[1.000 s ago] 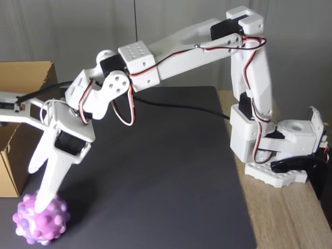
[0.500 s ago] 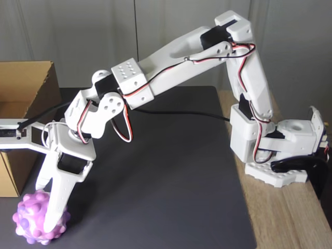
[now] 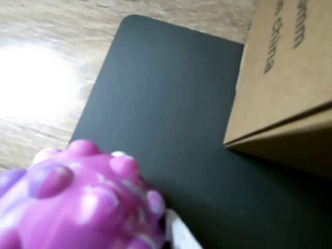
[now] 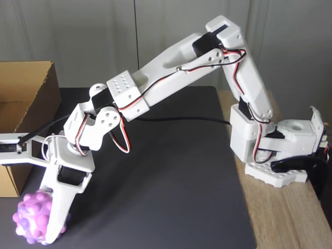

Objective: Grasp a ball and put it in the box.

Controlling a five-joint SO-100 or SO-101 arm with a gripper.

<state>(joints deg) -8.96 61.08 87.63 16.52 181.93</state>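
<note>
Cardboard box [image 4: 23,98]: brown corrugated, open top, upper left of the fixed view; its interior is only partly visible from here. In the wrist view its side wall [image 3: 280,78] fills the upper right, with dark print cut off by the frame edge.

Mat [image 4: 166,176]: dark, rectangular, lying on a wooden table [image 4: 290,218].

Change since a second ago: the white arm [image 4: 176,67] has folded lower, and the gripper [image 4: 45,228] has slid from the top of the ball down around it.

Ball [image 4: 39,218]: lower left corner of the fixed view, on the mat just in front of the box. Pink-purple with white marbling, covered in rounded bumps. Large in the lower left of the wrist view [image 3: 78,202].

Jaws: straddling the ball, one long finger [image 4: 59,207] lying across its right face; whether they press on it cannot be told.
</note>
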